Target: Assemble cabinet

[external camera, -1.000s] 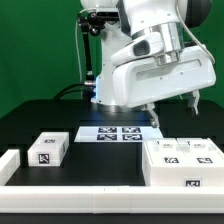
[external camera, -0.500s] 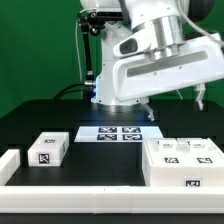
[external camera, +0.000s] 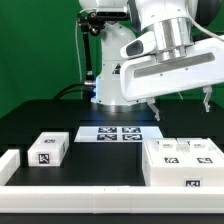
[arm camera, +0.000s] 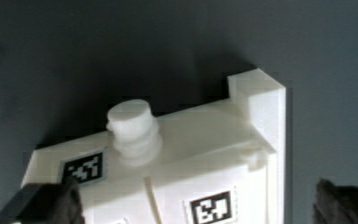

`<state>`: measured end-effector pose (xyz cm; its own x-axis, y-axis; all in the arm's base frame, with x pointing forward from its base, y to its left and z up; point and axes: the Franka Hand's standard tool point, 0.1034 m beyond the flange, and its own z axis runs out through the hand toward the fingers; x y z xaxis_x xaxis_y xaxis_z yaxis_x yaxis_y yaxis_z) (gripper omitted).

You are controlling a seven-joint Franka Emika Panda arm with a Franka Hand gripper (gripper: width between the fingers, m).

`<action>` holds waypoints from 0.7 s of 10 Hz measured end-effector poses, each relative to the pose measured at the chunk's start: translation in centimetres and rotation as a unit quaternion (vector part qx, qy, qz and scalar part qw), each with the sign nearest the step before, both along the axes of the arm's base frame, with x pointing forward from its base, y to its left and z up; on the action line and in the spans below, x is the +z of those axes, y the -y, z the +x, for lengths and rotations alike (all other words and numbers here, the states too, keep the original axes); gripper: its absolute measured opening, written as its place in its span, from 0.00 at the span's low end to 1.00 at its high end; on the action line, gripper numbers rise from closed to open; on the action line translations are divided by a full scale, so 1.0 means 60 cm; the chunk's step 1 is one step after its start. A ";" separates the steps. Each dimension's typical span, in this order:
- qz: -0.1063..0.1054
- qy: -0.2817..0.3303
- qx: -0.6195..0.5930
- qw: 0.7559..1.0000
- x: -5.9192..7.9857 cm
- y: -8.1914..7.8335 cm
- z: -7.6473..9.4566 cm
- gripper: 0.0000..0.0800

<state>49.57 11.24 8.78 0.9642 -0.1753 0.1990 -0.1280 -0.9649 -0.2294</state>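
Observation:
The cabinet (external camera: 184, 161) is a large white boxy body with small black-and-white tags, standing on the black table at the exterior view's right. My gripper (external camera: 180, 104) hangs well above it, open and holding nothing. In the wrist view the cabinet (arm camera: 194, 150) lies below with one corner showing. A short round white peg (arm camera: 135, 128) sticks out from its back side, and two tags show beside the peg. My gripper (arm camera: 194, 206) looks down on the cabinet's top. Both dark fingers (arm camera: 43, 205) stand wide apart at the picture's edges.
A small white block (external camera: 47, 150) with a tag sits at the exterior view's left. The marker board (external camera: 110, 133) lies flat in the middle of the table. A long low white bar (external camera: 80, 186) runs along the front edge. The robot's base (external camera: 100, 60) rises behind.
The gripper has shifted a little toward the exterior view's right and risen slightly. It has stayed open. The parts on the table have not moved.

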 end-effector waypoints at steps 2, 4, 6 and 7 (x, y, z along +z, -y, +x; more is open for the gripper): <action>-0.003 0.003 0.003 1.000 -0.017 0.010 -0.001 0.81; -0.009 0.000 -0.015 1.000 -0.044 0.021 -0.001 0.81; -0.019 0.021 0.003 1.000 -0.046 0.019 0.000 0.81; -0.019 0.021 0.003 1.000 -0.046 0.020 0.001 0.81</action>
